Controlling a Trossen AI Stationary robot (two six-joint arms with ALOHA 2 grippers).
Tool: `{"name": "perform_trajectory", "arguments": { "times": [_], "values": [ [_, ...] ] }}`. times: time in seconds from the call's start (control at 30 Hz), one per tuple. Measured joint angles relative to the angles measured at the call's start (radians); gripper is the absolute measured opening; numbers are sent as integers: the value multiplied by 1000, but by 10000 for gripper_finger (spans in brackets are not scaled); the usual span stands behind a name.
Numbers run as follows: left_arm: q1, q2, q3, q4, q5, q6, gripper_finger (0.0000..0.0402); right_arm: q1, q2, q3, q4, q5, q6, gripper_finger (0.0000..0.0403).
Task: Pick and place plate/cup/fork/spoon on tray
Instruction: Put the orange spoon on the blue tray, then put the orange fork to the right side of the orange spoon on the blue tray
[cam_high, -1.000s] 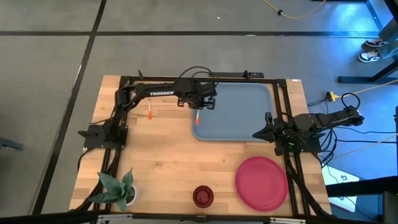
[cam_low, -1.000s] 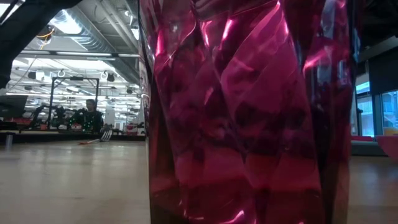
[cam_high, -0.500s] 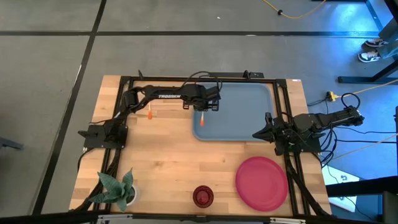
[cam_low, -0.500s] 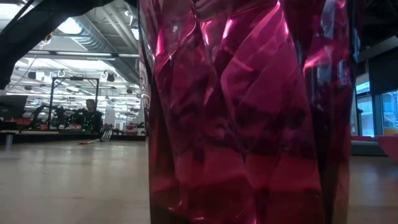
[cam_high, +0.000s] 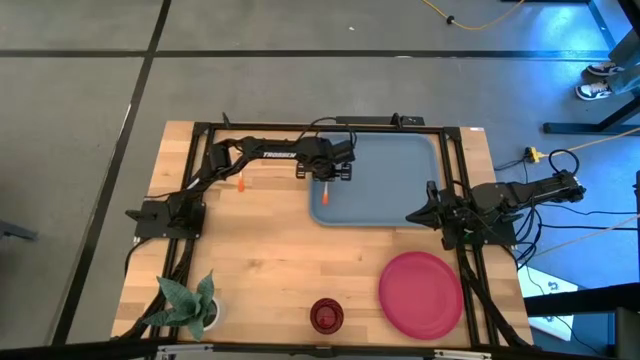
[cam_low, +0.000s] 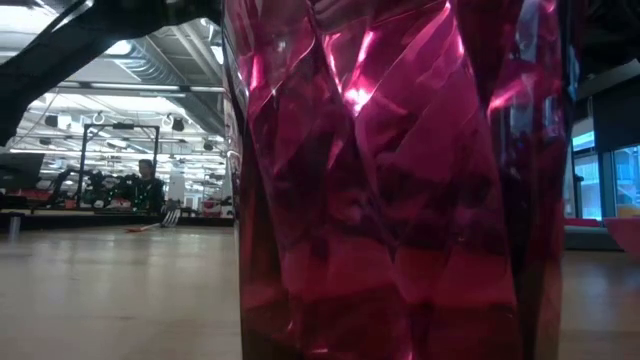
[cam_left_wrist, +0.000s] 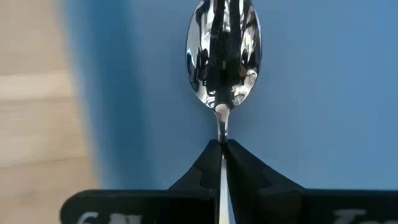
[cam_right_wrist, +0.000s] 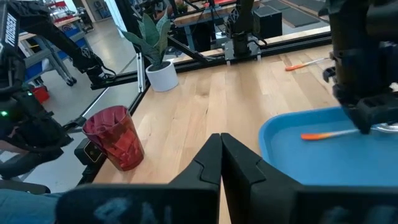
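Note:
My left gripper (cam_high: 326, 176) is over the left part of the blue-grey tray (cam_high: 390, 165) and is shut on the spoon (cam_left_wrist: 222, 53). The spoon's orange handle (cam_high: 325, 191) points toward the table's near edge. The fork (cam_high: 241, 183) lies on the wood left of the tray. The pink-red plate (cam_high: 420, 293) lies at the near right. The dark red cup (cam_high: 325, 315) stands upright at the near edge and fills the low view (cam_low: 400, 180). My right gripper (cam_high: 412, 216) is shut and empty by the tray's near right corner. My left gripper pinches the spoon's thin silver neck (cam_left_wrist: 222, 129), just behind the bowl, between its two fingertips. The fingers come from above, pointing down. The spoon lies about level over the tray floor, its orange handle (cam_right_wrist: 320, 135) sticking out toward the near edge. Whether it touches the tray I cannot tell.
A potted plant (cam_high: 190, 305) stands at the near left corner. A black frame (cam_high: 300, 127) runs around the table's edges. Bare wood lies between the tray and the cup.
My left gripper has carried the spoon a short way toward the table's right edge, from over the tray's left rim to over the tray's floor. The spoon stays about level in the hold.

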Motion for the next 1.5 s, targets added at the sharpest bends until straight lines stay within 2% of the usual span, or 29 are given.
{"name": "perform_trajectory", "arguments": {
  "times": [0.27,0.67,1.1,1.3,1.5],
  "values": [
    [7,6,0,9,-4,3,6,0,0,0,1,0,1,7],
    [8,6,0,13,1,4,37,0,0,0,1,0,-1,7],
    [-3,-3,7,14,-12,34,39,0,0,0,1,0,-1,7],
    [-24,-8,119,-59,-69,146,38,0,0,0,1,0,-1,7],
    [-51,-9,299,-305,-146,270,37,0,0,0,3,0,0,7]
  ]
}}
